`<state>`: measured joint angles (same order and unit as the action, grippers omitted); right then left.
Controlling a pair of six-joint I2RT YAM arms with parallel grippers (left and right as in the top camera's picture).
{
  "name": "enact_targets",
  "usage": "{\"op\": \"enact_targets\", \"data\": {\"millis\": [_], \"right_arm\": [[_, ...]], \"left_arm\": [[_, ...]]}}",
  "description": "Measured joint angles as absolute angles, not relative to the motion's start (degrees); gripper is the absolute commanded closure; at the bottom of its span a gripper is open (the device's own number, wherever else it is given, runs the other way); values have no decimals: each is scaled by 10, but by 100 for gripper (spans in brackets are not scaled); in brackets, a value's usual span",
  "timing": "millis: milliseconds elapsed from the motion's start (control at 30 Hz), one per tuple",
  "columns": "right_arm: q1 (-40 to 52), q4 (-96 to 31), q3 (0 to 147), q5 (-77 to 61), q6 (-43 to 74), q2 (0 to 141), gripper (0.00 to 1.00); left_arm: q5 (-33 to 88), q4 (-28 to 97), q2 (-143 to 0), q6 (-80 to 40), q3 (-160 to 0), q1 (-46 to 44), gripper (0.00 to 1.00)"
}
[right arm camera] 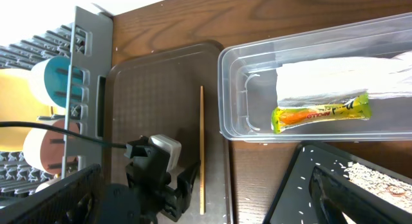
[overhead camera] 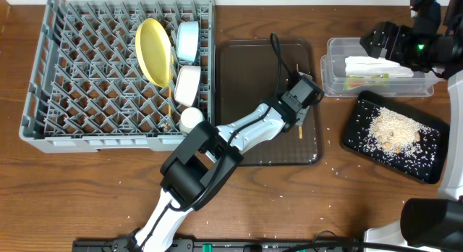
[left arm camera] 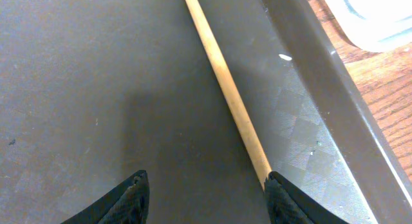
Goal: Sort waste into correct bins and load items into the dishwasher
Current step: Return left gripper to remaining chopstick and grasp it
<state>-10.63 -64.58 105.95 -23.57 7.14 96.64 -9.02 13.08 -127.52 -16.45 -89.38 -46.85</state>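
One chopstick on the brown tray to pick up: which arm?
Left. Its open gripper hangs low over the brown tray, with the chopstick running between its fingers, close to one. The right gripper, also open, is off by the clear tub, beyond the tray.

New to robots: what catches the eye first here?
A round yellow plate stands on edge in the grey plastic dish rack, top left. Mid-table, the left arm holds open jaws beside a wooden chopstick on the brown serving tray. Beige rice scraps heap a flat black tray, right.
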Motion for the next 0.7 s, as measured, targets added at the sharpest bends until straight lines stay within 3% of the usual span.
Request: {"op": "enact_targets", "data": {"millis": [633,667,700], "right_arm": [[-106,-646,1060,-236,71,966,1],[-106,-646,1060,-236,71,966,1],[-106,-646,1060,-236,71,966,1]], "left_arm": [[-95,116,-1293,-167,-897,-490,42],[-96,116,-1295,-167,-899,-490,43],[-97,114,-1298,-167,-901,-490,51]]}}
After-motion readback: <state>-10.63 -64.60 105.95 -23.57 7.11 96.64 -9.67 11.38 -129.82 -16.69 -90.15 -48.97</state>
